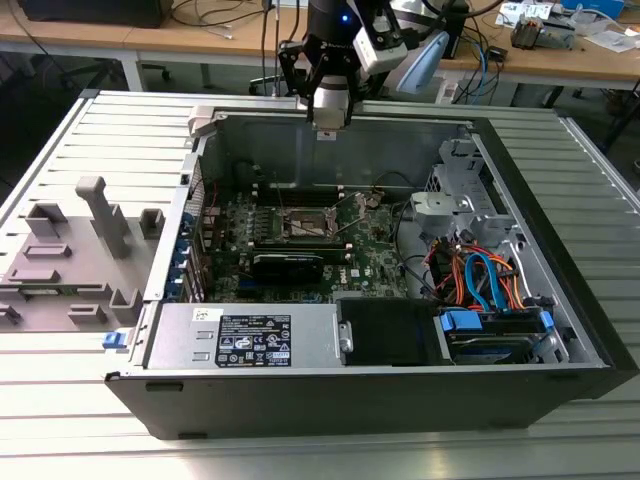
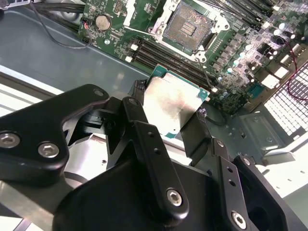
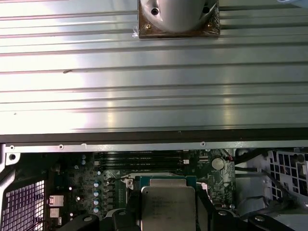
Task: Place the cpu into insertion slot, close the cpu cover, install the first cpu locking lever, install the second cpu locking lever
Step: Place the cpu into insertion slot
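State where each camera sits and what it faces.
Exterior view: off the arm, above the open computer case, looking down in; the gripper hangs over its far wall.
Second wrist view: on the arm, looking past the fingers at the cpu and insertion slot.
First wrist view: on the arm, facing ribbed table and motherboard.
Both wrist views share the gripper holding the cpu.
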Motion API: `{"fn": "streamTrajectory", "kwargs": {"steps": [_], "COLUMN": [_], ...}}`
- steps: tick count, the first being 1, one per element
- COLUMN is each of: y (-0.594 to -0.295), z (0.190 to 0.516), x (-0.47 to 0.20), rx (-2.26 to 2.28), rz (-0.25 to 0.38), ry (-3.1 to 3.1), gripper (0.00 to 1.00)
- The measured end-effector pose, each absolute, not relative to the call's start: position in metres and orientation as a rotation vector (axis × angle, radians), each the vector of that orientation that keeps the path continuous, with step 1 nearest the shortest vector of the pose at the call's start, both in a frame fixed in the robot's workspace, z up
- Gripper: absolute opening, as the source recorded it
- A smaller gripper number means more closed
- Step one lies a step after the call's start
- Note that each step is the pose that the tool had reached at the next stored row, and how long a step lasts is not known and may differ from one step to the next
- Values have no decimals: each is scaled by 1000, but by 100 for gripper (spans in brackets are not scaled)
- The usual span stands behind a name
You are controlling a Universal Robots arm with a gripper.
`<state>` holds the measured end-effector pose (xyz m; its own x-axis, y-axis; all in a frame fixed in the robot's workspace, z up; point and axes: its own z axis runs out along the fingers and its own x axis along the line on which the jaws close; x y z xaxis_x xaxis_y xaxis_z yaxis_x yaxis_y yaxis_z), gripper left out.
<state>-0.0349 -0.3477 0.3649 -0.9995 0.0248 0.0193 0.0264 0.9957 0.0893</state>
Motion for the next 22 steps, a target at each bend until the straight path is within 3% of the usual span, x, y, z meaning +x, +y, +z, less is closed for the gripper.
{"fn": "streamTrajectory", "kwargs": {"steps": [22], "y": [-350], "z": [360], "x": [-35], "rx": [-40], "rz": [-140], "ry": [-3120], "gripper": [55]}}
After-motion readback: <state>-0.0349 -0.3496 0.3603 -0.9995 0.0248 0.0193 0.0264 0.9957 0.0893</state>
